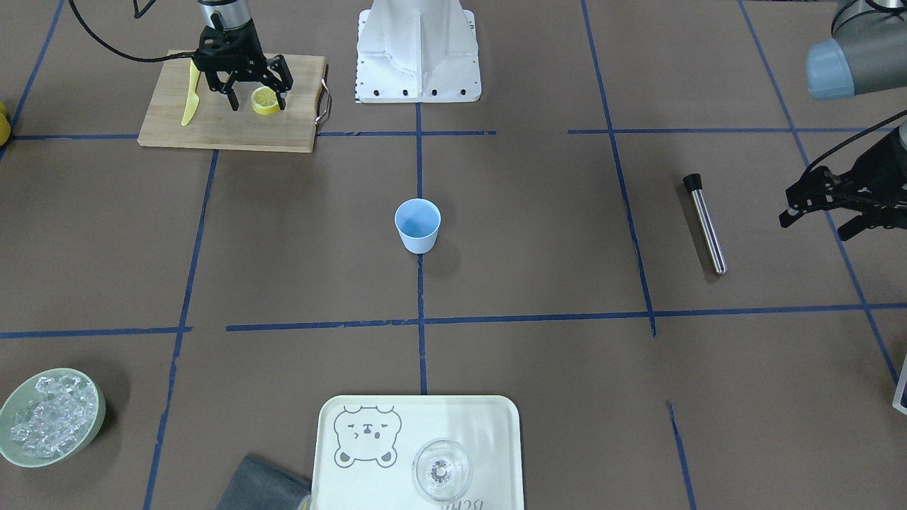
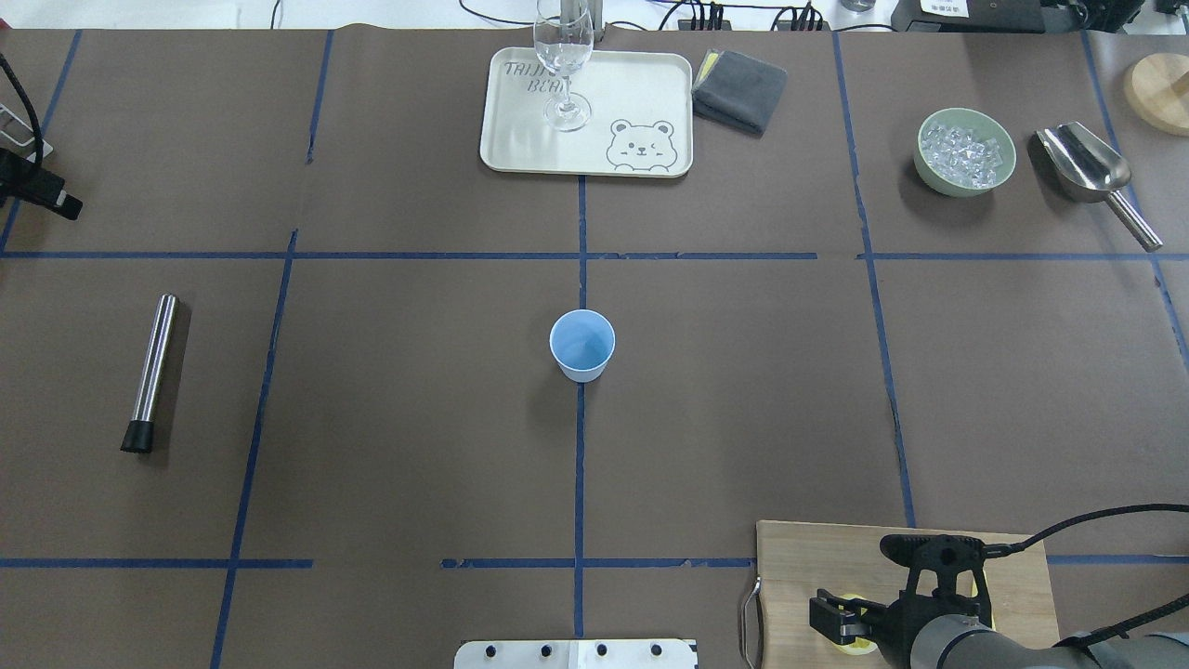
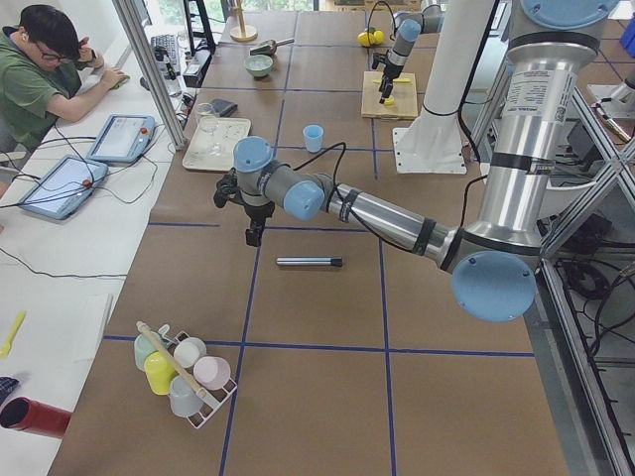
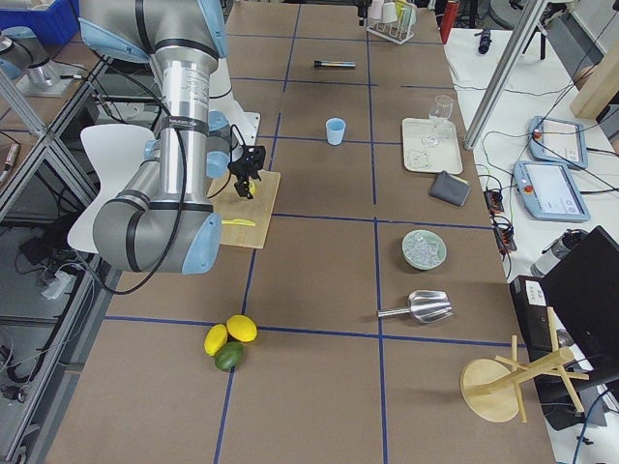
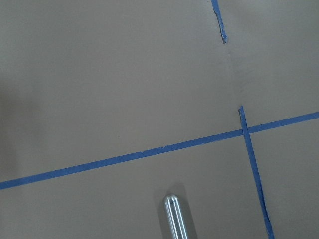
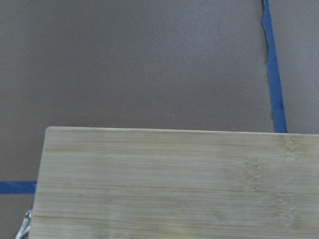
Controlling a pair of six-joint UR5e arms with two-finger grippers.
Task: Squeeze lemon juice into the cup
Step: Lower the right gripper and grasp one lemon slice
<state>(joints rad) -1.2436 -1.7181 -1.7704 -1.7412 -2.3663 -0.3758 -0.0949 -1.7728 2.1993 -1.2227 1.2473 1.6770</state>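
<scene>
The light-blue cup (image 1: 417,225) (image 2: 582,345) stands upright at the table's middle, with nothing near it. On the wooden cutting board (image 1: 227,126) lies a short yellow stack whose top face is the lemon (image 1: 266,99) slice, pale segments showing. My right gripper (image 1: 258,105) hangs open just over the board, its two fingers straddling the lemon stack; I cannot tell whether they touch it. My left gripper (image 1: 815,225) hovers far off at the table's other end, open and holding nothing. Neither wrist view shows fingers.
A yellow knife (image 1: 191,99) lies on the board beside the right gripper. A steel tube with a black cap (image 1: 705,223) lies near the left gripper. At the far side are a bear tray (image 1: 354,460) with a glass (image 1: 441,469), a grey cloth (image 2: 740,88), an ice bowl (image 1: 49,418) and a scoop (image 2: 1087,167).
</scene>
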